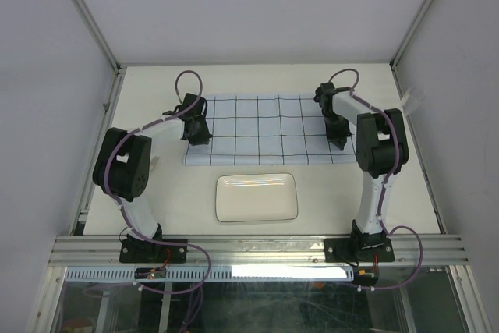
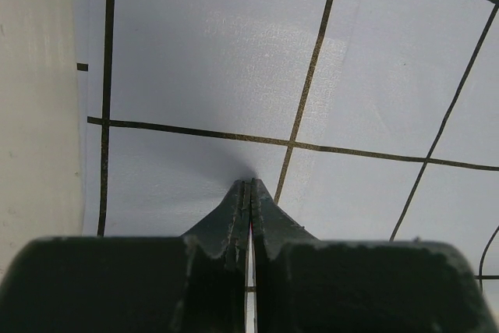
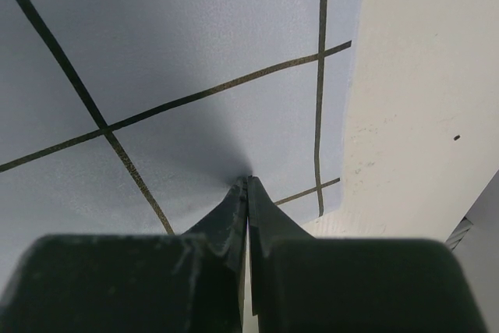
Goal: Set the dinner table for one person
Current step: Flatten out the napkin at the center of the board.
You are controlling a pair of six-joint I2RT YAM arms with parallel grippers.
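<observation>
The left gripper (image 2: 249, 186) and right gripper (image 3: 248, 182) are both fully closed, tips touching the grid cloth (image 1: 257, 126).

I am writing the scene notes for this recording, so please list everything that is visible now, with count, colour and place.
dinner table: one, cream-white, under everything else
rails: several, silver aluminium, along the table's edges
cloth: one, pale blue with dark grid lines, flat on the far half of the table
plate: one, white, rectangular, empty, on the table between the cloth and the arm bases
left arm: one, white and black, reaching to the cloth's left end
right arm: one, white and black, reaching to the cloth's right end
left claw: one, dark, shut, tip at the cloth
right claw: one, dark, shut, tip at the cloth
</observation>
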